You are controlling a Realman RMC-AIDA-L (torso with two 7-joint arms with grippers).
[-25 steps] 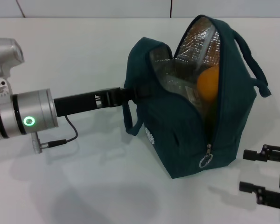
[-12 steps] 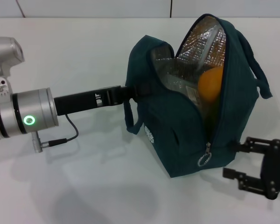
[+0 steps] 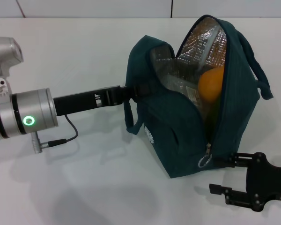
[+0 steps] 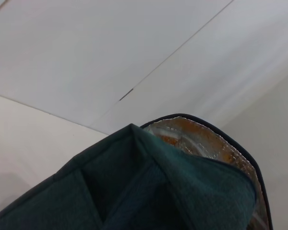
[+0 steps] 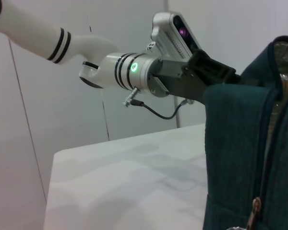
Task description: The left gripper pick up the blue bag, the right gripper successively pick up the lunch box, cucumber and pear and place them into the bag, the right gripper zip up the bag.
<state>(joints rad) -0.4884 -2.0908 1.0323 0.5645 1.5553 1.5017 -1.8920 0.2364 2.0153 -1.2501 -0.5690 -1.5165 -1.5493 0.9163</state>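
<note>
Beside the zipper ring (image 3: pixel 204 162), my open right gripper (image 3: pixel 225 176) has moved closer; my left gripper (image 3: pixel 131 93) clamps the blue bag (image 3: pixel 178 126), the pear inside.

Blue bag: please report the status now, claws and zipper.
Left claw clamped on blue bag rim. Right claw open beside ring-pull. Zipper unzipped, pear inside. Nothing between.

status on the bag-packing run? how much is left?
Packing looks mostly done: the pear sits inside the open blue bag; the lunch box and cucumber are not visible, presumably deeper inside. In hand: the left gripper holds the bag's rim, and the right gripper, open, sits low beside the zipper ring pull. Left: grab the pull and zip the bag shut.
</note>
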